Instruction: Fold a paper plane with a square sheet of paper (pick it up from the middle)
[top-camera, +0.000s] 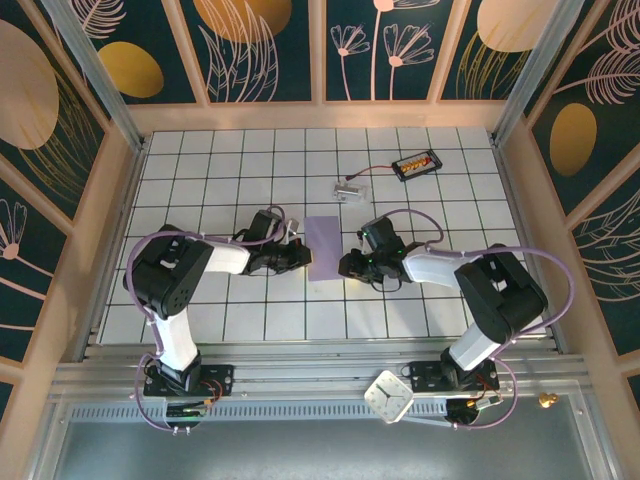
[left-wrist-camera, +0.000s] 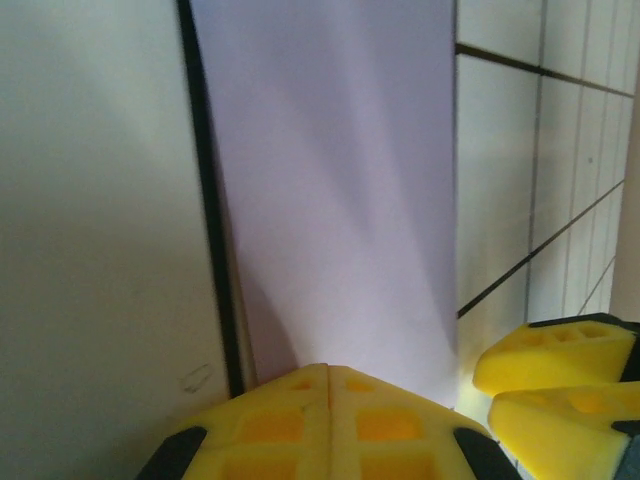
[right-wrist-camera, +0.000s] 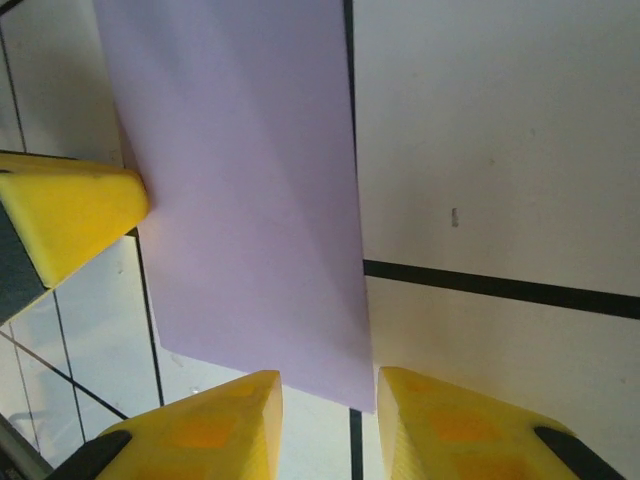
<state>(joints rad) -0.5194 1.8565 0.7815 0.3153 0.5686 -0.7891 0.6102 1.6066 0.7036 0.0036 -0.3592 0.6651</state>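
The square sheet of paper (top-camera: 323, 248) lies mid-table as a narrow lavender strip, folded over on itself. My left gripper (top-camera: 303, 255) sits low at its left edge. In the left wrist view the yellow tips (left-wrist-camera: 328, 368) are pressed together, and the paper (left-wrist-camera: 330, 180) runs in under them. My right gripper (top-camera: 350, 265) is at the strip's right edge. Its jaws (right-wrist-camera: 330, 385) stand apart just short of the paper's corner (right-wrist-camera: 250, 200), holding nothing. No paper plane shape shows.
A small clear plastic piece with a wire (top-camera: 350, 188) and a black holder with orange parts (top-camera: 416, 163) lie at the back. A white clock-like square (top-camera: 388, 395) rests on the near rail. Wooden walls (top-camera: 118, 220) border the tiled table.
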